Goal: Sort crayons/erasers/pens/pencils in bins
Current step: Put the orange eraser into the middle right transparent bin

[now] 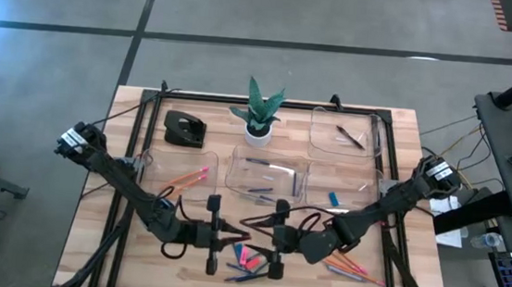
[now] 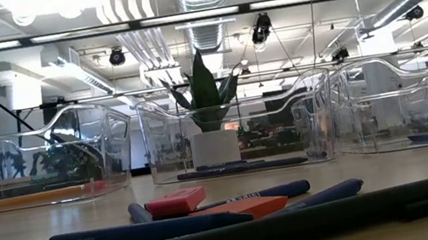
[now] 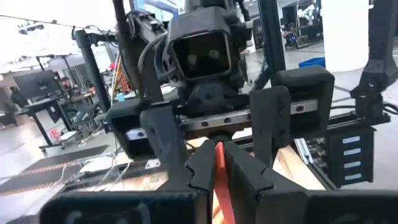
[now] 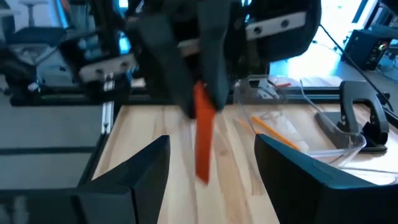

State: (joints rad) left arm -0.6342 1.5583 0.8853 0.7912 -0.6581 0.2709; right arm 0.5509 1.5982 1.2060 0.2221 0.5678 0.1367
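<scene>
Above the table's near middle my left gripper [image 1: 232, 233] is shut on an orange eraser [image 4: 202, 140] and points level toward the table's right. My right gripper [image 1: 257, 234] faces it, open, its two fingers [image 4: 138, 177] wide apart and short of the eraser. On the table below lie blue crayons [image 2: 141, 231], pink erasers [image 2: 175, 201] and a dark pen [image 2: 299, 223]. Orange pencils [image 1: 354, 265] lie at the near right. The clear bins hold pencils [image 1: 183, 176], pens [image 1: 267, 177], one pen [image 1: 350, 136] and a blue stick [image 1: 335, 199]. My left gripper pinches the orange eraser between its two fingers [image 3: 245, 171], near the eraser's upper end [image 4: 200, 102]. The fingers come level from the table's left and lie across it. The eraser hangs nearly upright below them, lifted clear of the table.
A white plant pot [image 1: 257, 132] stands at the far middle and a black desk object [image 1: 184, 130] at the far left. Cables run along the table's edges. Bare wood shows at the near left [image 1: 98, 250].
</scene>
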